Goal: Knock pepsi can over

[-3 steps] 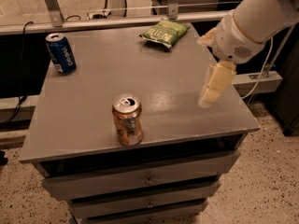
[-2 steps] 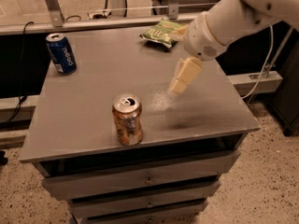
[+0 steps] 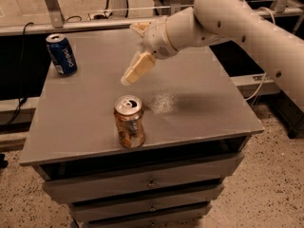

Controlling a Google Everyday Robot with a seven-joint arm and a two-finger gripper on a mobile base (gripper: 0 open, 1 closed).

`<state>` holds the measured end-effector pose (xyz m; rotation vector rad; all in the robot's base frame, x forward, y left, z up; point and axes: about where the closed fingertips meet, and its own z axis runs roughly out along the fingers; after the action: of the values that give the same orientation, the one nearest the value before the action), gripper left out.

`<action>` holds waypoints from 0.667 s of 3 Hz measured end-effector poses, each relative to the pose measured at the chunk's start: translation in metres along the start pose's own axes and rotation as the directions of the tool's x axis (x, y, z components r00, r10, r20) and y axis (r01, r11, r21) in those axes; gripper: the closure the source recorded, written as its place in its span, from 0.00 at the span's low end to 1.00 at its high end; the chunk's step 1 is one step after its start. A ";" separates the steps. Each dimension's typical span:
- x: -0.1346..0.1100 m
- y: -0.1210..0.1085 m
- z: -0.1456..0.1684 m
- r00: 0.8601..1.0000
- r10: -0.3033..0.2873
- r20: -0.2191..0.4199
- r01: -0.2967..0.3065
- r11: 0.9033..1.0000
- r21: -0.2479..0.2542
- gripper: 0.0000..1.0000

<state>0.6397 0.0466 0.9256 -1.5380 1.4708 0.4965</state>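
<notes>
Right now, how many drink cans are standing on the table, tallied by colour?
Blue pepsi can: 1
Orange-gold can: 1
Total: 2
The tool hovers over the middle of the table, touching neither can.

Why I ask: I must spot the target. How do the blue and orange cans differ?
The blue can is dark blue, white-lettered; the orange can is orange-gold. The blue can stands at the table's far left corner, the orange can near its front edge. The gripper hangs nearer the orange can, touching neither. Both stand upright, similar in size.
</notes>
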 end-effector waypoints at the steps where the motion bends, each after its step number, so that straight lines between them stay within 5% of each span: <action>1: 0.000 0.000 0.000 1.000 -0.001 -0.001 0.001 1.000 -0.001 0.00; 2: -0.002 -0.002 0.016 0.999 0.029 0.042 -0.029 1.000 0.007 0.00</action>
<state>0.6456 0.0606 0.9197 -1.4935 1.4630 0.5367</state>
